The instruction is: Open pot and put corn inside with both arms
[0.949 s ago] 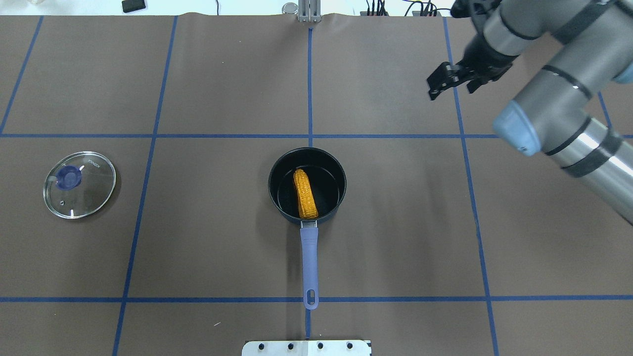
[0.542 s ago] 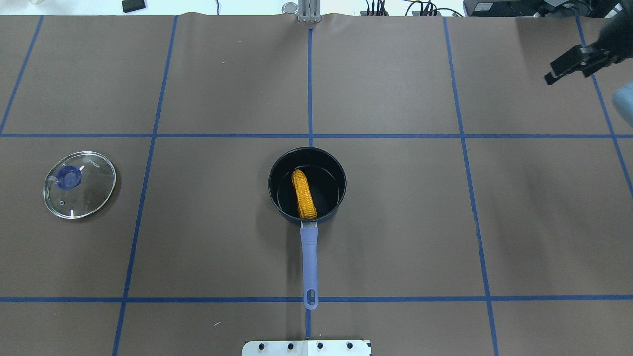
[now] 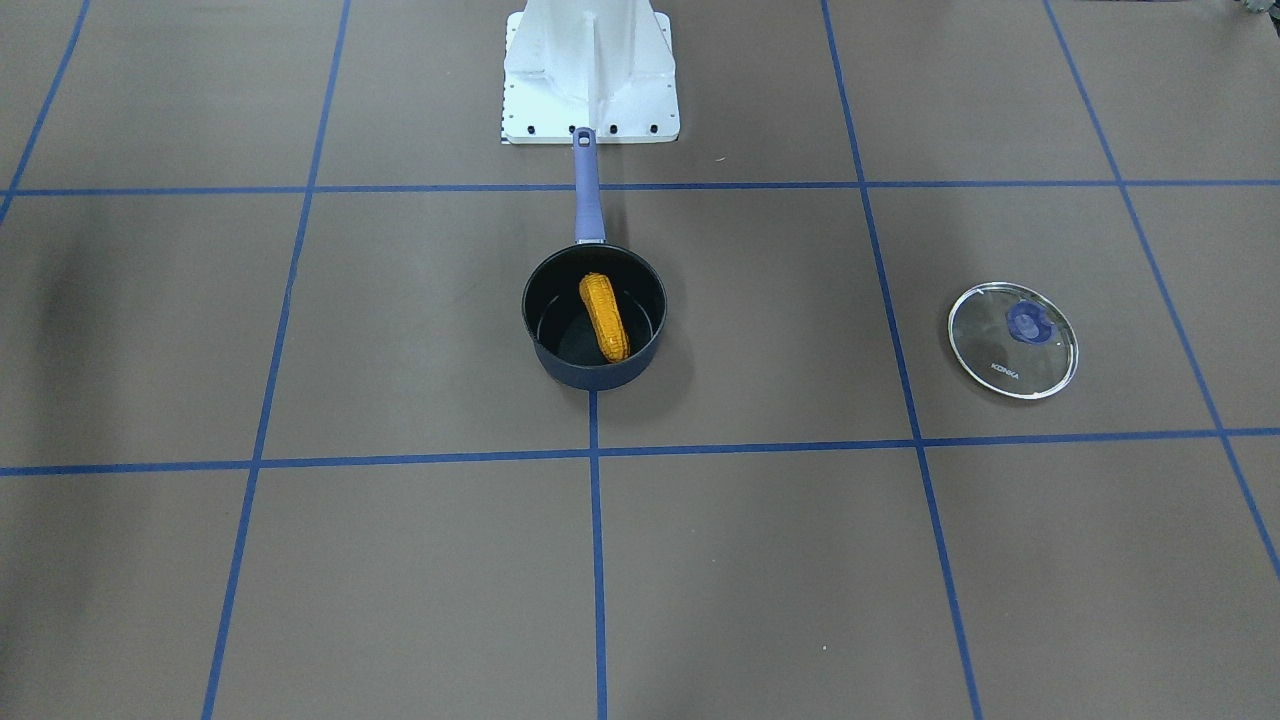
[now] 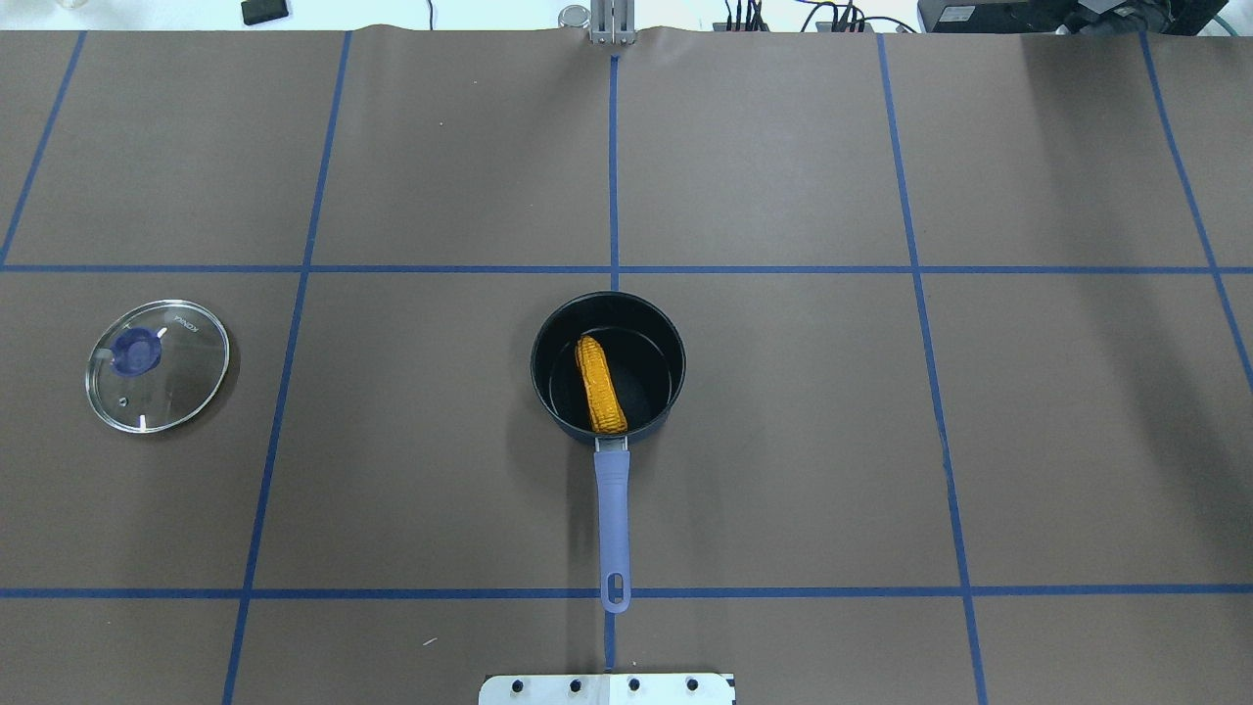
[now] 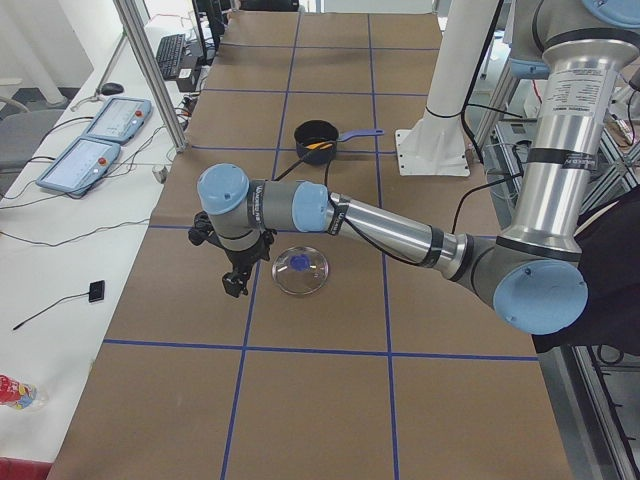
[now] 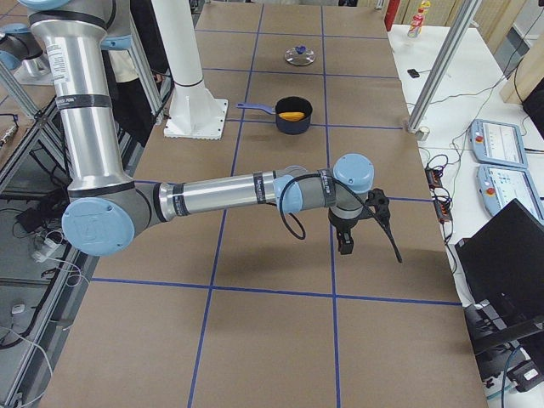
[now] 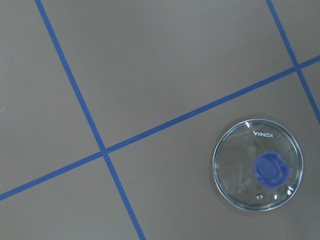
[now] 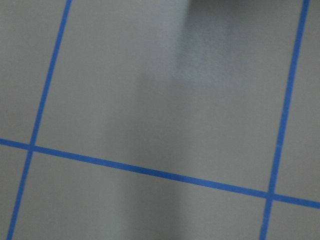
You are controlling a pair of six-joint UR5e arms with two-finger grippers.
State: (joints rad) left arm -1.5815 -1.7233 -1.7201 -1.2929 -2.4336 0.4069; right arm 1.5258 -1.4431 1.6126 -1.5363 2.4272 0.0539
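Jaws: cannot tell whether parted or closed, both sitting too far off. Black left gripper (image 5: 237, 281) is hanging near the round glass lid (image 4: 172, 378); black right gripper (image 6: 346, 241) is hanging well apart from the dark navy saucepan (image 4: 541, 364). Bumpy yellow-orange corn cob (image 4: 600, 384) is lying inside the saucepan; probably light, stiff and grippy, best pinched mid-length.

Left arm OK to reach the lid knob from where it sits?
Probably yes. The glass lid lies flat on the table, blue knob up, nothing close around it, and the left end effector hangs just beside it.
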